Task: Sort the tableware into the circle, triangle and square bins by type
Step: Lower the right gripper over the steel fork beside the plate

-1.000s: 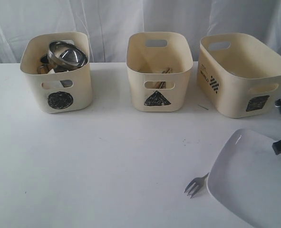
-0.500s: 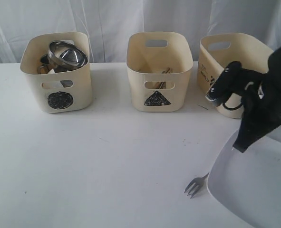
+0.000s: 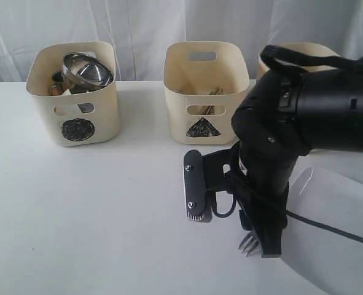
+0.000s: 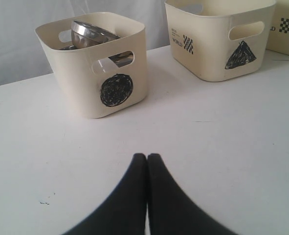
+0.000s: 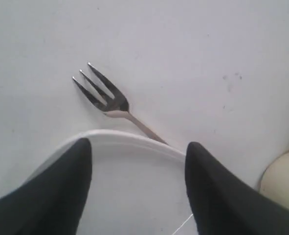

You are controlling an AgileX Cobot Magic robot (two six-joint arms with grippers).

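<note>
Lying near right: large white squarish plate (image 3: 341,264), right gripper (image 5: 138,147) spread wide above its left rim; left gripper (image 4: 147,157), pressed together, over the table (image 4: 208,147); steel fork (image 5: 105,93), tines protruding left from under plate

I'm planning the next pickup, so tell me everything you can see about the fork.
The fork is shiny, steel-looking metal with three pointed tines and a slim neck. It lies flat on the white table, tines pointing away from the white plate. Its handle disappears at the plate's rim, so its end is hidden. The right gripper hangs open over that rim, clear of the fork.
</note>
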